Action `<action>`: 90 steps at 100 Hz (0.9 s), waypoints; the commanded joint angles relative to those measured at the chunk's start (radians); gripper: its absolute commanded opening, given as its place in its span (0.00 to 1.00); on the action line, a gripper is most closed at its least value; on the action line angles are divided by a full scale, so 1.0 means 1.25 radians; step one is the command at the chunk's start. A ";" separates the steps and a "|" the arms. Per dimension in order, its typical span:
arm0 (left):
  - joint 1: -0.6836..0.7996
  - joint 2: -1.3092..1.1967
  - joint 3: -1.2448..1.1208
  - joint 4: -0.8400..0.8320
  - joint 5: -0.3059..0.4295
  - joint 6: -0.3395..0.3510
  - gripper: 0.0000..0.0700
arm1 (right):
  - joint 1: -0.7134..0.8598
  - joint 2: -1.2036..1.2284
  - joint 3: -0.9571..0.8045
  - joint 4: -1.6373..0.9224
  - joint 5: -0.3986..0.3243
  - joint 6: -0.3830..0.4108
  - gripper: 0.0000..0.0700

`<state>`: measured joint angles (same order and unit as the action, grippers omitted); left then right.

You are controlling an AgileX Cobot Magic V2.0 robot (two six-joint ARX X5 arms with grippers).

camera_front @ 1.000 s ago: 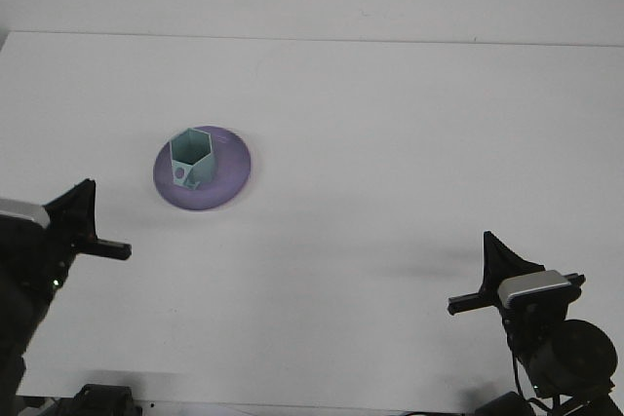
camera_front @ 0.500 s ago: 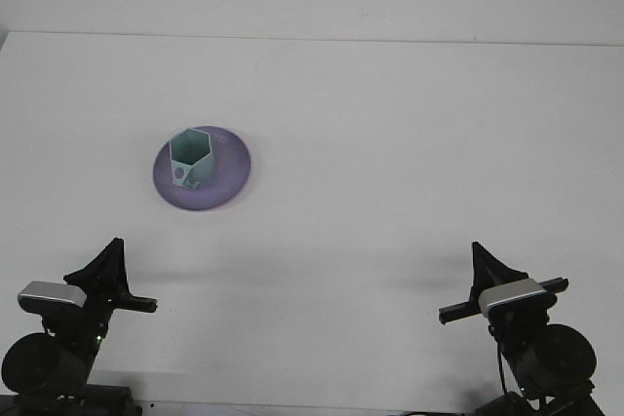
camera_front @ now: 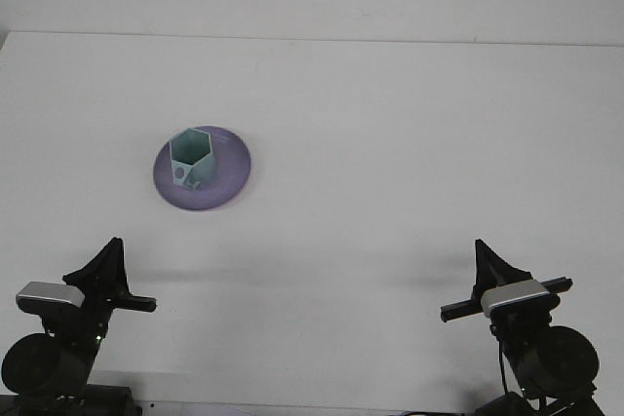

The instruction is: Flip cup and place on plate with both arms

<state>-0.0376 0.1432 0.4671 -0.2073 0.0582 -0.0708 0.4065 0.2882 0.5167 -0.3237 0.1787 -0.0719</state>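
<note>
The cup (camera_front: 191, 157) stands mouth-up on the plate (camera_front: 232, 174) in the table's (camera_front: 409, 143) left half, so both tools (camera_front: 109, 275) (camera_front: 499, 284) sit parked at the near edge, apparently done, their jaws closed.

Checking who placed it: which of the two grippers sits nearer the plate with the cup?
The left gripper; the plate and cup lie left of centre, far from the right gripper.

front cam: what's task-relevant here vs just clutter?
Belongs to the job:
- cup, standing mouth-up on the plate
- plate, purple
- left gripper, near edge of table, holding nothing
- right gripper, near edge, holding nothing

Lying about:
- nothing besides the white table
</note>
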 commanded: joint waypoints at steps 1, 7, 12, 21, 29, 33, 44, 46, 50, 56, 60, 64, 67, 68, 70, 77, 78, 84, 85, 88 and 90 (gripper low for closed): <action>0.000 -0.001 0.007 0.013 -0.001 -0.007 0.02 | 0.004 0.000 0.005 0.008 0.002 -0.003 0.00; 0.000 -0.001 0.007 0.012 -0.001 -0.007 0.02 | 0.004 0.000 0.005 0.008 0.002 -0.003 0.00; 0.000 -0.001 0.007 0.013 -0.001 -0.007 0.02 | 0.004 0.000 0.005 0.008 0.002 -0.003 0.00; 0.000 -0.002 0.003 0.020 -0.001 -0.001 0.02 | 0.004 0.000 0.005 0.008 0.002 -0.003 0.00; 0.007 -0.008 -0.034 0.071 -0.024 0.015 0.02 | 0.004 0.000 0.005 0.008 0.002 -0.003 0.00; 0.016 -0.019 -0.067 0.107 -0.039 0.017 0.02 | 0.004 0.000 0.005 0.008 0.002 -0.003 0.00; 0.033 -0.061 -0.181 0.200 -0.039 0.017 0.02 | 0.004 0.000 0.005 0.008 0.002 -0.003 0.00; 0.035 -0.067 -0.198 0.211 -0.040 0.017 0.02 | 0.004 0.000 0.005 0.008 0.002 -0.003 0.00; 0.038 -0.081 -0.231 0.222 -0.041 0.019 0.02 | 0.004 0.000 0.005 0.008 0.002 -0.003 0.00; 0.043 -0.097 -0.272 0.234 -0.042 0.021 0.02 | 0.004 0.000 0.005 0.008 0.002 -0.003 0.00; 0.047 -0.108 -0.296 0.242 -0.042 0.023 0.02 | 0.004 0.000 0.005 0.008 0.002 -0.003 0.00; 0.051 -0.112 -0.319 0.260 -0.042 0.023 0.02 | 0.004 0.000 0.005 0.008 0.002 -0.003 0.00; 0.052 -0.112 -0.334 0.274 -0.042 0.023 0.02 | 0.004 0.000 0.005 0.008 0.002 -0.003 0.00; 0.052 -0.112 -0.338 0.277 -0.042 0.023 0.02 | 0.004 0.000 0.005 0.008 0.002 -0.003 0.00; 0.052 -0.112 -0.345 0.284 -0.042 0.023 0.02 | 0.004 0.000 0.005 0.008 0.002 -0.003 0.00; 0.052 -0.112 -0.363 0.300 -0.042 0.023 0.02 | 0.004 0.000 0.005 0.008 0.002 -0.003 0.00; 0.052 -0.112 -0.363 0.298 -0.041 0.023 0.02 | 0.004 0.000 0.005 0.008 0.002 -0.003 0.00; 0.052 -0.112 -0.363 0.298 -0.041 0.024 0.02 | 0.004 0.000 0.005 0.008 0.002 -0.003 0.00; 0.052 -0.112 -0.363 0.298 -0.041 0.024 0.02 | 0.004 0.000 0.005 0.008 0.002 -0.003 0.00; 0.052 -0.112 -0.363 0.298 -0.041 0.023 0.02 | 0.004 0.000 0.005 0.008 0.002 -0.003 0.00; 0.052 -0.112 -0.363 0.299 -0.041 0.023 0.02 | 0.004 0.000 0.005 0.008 0.002 -0.003 0.00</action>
<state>0.0269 0.0036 0.0345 0.1574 0.0055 -0.0528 0.4065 0.2882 0.5167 -0.3237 0.1791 -0.0738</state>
